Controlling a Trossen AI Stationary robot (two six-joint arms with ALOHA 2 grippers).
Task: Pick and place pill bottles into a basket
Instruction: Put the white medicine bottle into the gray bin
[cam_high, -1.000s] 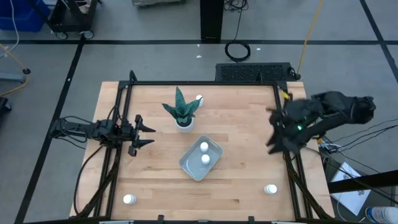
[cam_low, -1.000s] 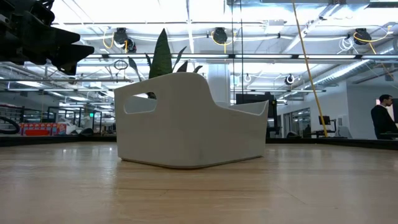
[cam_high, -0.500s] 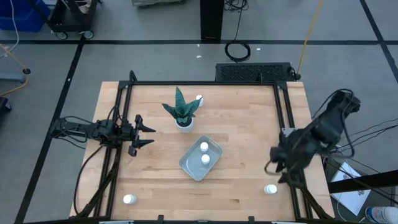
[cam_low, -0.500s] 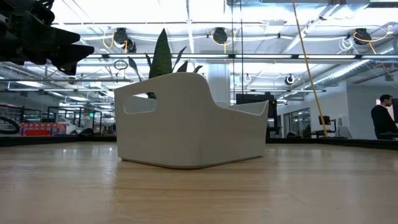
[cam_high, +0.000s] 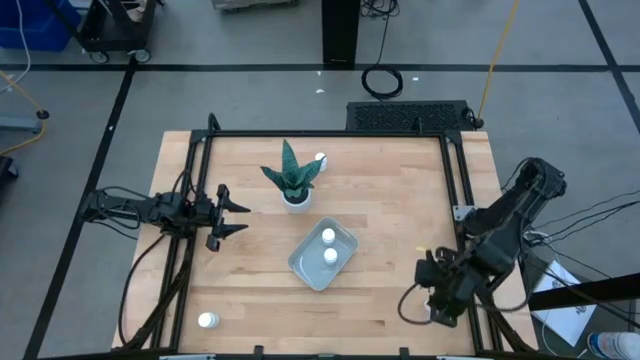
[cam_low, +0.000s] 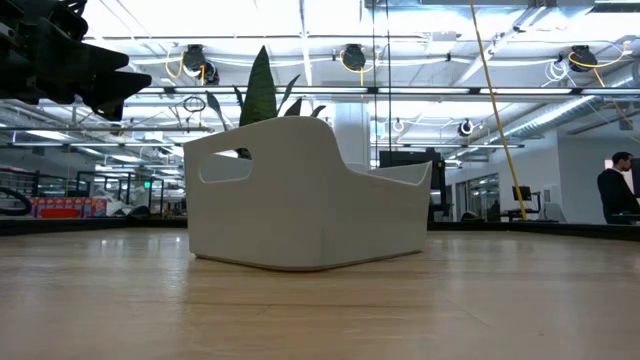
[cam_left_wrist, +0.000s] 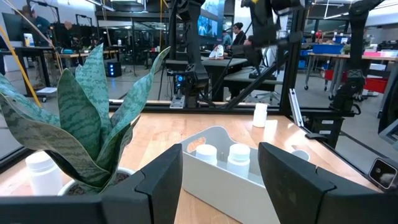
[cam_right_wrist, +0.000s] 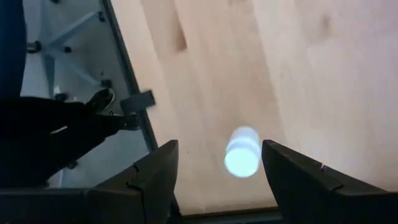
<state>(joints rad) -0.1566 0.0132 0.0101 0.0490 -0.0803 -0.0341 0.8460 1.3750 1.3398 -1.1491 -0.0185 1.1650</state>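
The left hand (cam_high: 235, 210) waits at the worktop's (cam_high: 390, 210) left edge, fingers apart and empty. Mid-worktop, the basket (cam_high: 305, 262) holds two pill bottles (cam_high: 328, 237); another stands behind the plant (cam_high: 291, 176), one at the near-left corner (cam_high: 207, 321). At the near-right corner, the right hand (cam_right_wrist: 214, 163) hovers spread and empty over a bottle (cam_right_wrist: 242, 151). Next, I judge: descend, straddle it, close.

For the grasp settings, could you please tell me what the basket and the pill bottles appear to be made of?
The basket looks like thin moulded plastic, pale blue-grey and opaque: rounded corners, smooth satin walls. The pill bottles look like opaque white plastic, with smooth matte bodies and caps; probably rigid, though that cannot be confirmed.
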